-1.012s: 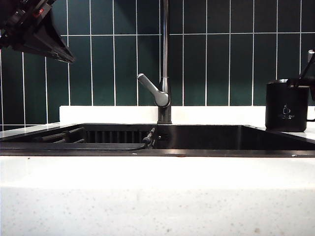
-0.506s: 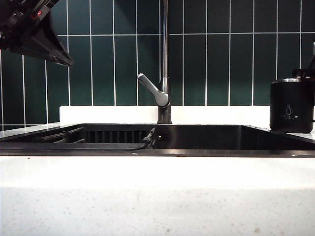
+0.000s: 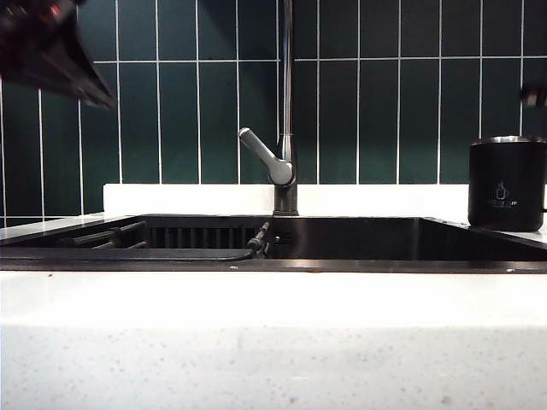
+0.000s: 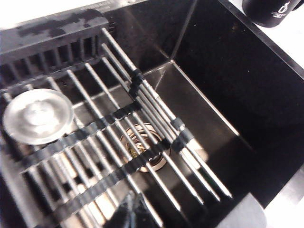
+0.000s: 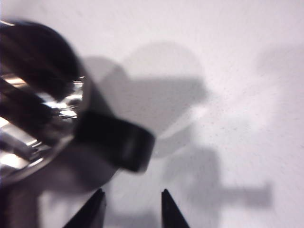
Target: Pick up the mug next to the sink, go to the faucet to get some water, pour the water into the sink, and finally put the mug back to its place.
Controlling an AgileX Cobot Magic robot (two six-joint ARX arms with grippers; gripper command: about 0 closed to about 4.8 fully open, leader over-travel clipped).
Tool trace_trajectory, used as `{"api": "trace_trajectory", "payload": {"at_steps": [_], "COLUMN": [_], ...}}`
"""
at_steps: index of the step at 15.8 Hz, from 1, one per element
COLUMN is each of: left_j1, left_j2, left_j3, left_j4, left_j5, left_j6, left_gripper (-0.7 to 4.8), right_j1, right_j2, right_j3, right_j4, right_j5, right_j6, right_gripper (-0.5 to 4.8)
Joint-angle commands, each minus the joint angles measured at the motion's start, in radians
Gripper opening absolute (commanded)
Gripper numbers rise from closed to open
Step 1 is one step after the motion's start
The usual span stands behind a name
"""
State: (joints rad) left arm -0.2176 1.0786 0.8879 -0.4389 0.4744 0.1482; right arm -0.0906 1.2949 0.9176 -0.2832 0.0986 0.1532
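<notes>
The right gripper [image 5: 131, 205] shows in its wrist view as two dark fingertips standing apart with nothing between them; the mug [image 5: 42, 104] sits just beyond them, blurred, its side handle [image 5: 116, 142] sticking out toward the gap between the tips. That is the relation that matters: the mug stands upright on the white tabletop [image 5: 228, 95], its long axis vertical, with the handle on the side facing this gripper, so the right arm is plainly the nearer one. In the exterior view only a small dark blur at the right edge [image 3: 536, 92], above the mug, can be that arm.

The left gripper [image 3: 51, 60] hangs high at the upper left of the exterior view, smeared by motion, well apart from the mug; its tips appear at the bottom edge of its wrist view, and it is closed with nothing in it.

Nearest the exterior camera runs the speckled white front of the tabletop [image 3: 273, 342]. Behind it lies the sink [image 3: 359, 265], black and wide, with rack bars [image 4: 118, 142] across its floor and a round silver disc [image 4: 35, 116] resting on them. At the sink's back edge rises the faucet [image 3: 287, 102], its grey lever [image 3: 265, 155] angled to the left; no water runs. Beside the sink on the right stands the mug [image 3: 507, 184], off the arm, silver rim up. A small pale logo [image 3: 499, 193] marks its side, too small to read. Dark green tiles [image 3: 393, 120] close the scene behind.
</notes>
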Motion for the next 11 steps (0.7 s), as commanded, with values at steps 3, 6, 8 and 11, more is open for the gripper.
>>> {"api": "trace_trajectory", "payload": {"at_steps": [3,6,8,11], "left_j1": [-0.001,-0.001,-0.001,0.000], "left_j2": [-0.198,-0.318,-0.391,-0.471], "left_j3": [0.001,0.001,0.001,0.000], "left_j4": [-0.035,-0.071,-0.121,-0.226], "left_j5": [-0.122,-0.130,-0.164,-0.182], "left_j6": [-0.013,-0.037,-0.036,-0.025], "left_gripper": [-0.06,-0.06,-0.06,-0.06], "right_j1": [0.002,0.015,0.047,0.129], "right_j2": [-0.218,-0.348,-0.435,-0.560], "right_j3": [0.001,-0.002,-0.027,-0.088], "right_j4": [-0.103,-0.124,-0.116,-0.119], "right_j5": [-0.023,-0.019,-0.008,-0.006], "right_j6": [0.012,0.015,0.014,0.014], "right_gripper": [0.90,0.61,0.53,0.50]}}
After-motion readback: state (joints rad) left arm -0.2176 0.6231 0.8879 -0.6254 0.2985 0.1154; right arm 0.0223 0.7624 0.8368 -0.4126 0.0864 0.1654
